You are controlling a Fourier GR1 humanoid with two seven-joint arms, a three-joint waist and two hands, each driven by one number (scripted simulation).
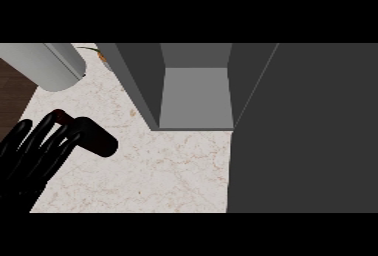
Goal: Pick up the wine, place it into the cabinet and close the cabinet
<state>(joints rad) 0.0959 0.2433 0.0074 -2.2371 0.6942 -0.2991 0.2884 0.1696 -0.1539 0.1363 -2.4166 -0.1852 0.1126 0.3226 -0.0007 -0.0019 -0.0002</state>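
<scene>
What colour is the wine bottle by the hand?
Very dark red, almost black, wine bottle, seen in the head view.

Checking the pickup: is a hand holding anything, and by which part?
The left hand curls round the wine bottle near its neck end; the exact grip is hidden.

Dark red wine bottle [94, 136] lying tilted on the pale marble counter at near left, partly hidden under black fingers, grey cabinet [193, 100] further right and farther back, open, its inside bare, its dark door [310, 130] swung out at right
</scene>
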